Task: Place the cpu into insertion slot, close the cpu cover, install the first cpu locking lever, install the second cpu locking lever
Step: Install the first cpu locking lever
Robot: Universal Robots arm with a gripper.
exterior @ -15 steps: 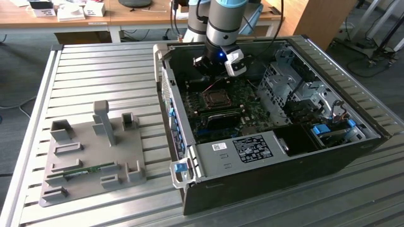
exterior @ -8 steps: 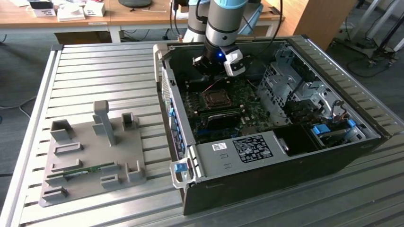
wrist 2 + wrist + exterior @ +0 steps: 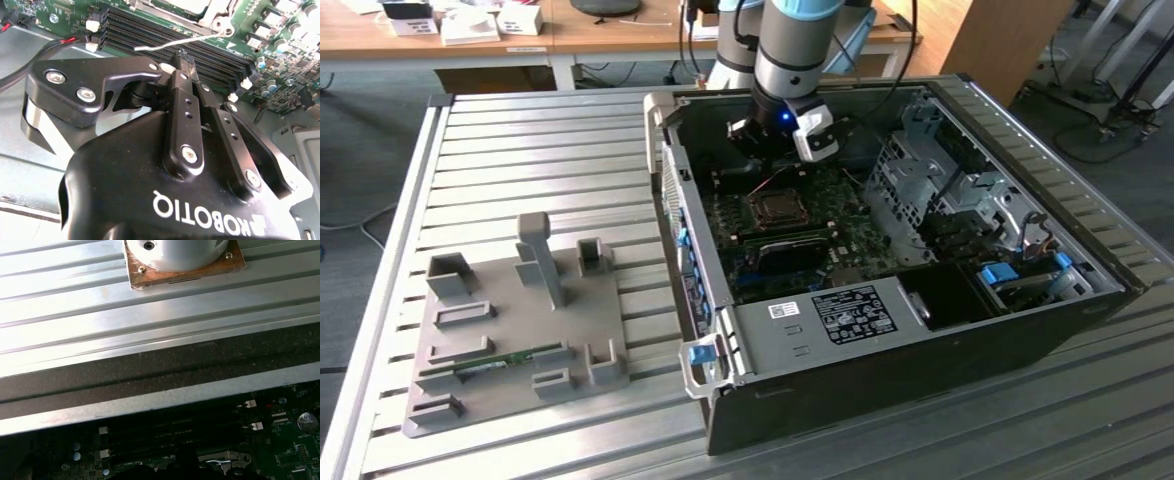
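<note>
In the exterior view my gripper (image 3: 781,150) hangs inside the open computer case (image 3: 1067,330), just behind the cpu socket (image 3: 778,208) on the green board. In the second wrist view its two black fingers (image 3: 182,100) are pressed together, tips (image 3: 184,57) over the memory slots. A thin silvery locking lever (image 3: 175,42) sticks out free just beyond the tips; I cannot tell if they touch it. Past it lies the cpu cover (image 3: 216,11), its metal frame flat around a pale face that looks like the cpu (image 3: 192,4), mostly cut off by the picture edge.
The case lies on a slatted metal table (image 3: 534,150). A grey fixture (image 3: 520,330) holding a green memory stick (image 3: 487,367) sits toward the exterior view's left. Drive cages (image 3: 947,190) and a power supply (image 3: 847,315) crowd the case around the board. Black and red cables (image 3: 30,55) run beside the gripper.
</note>
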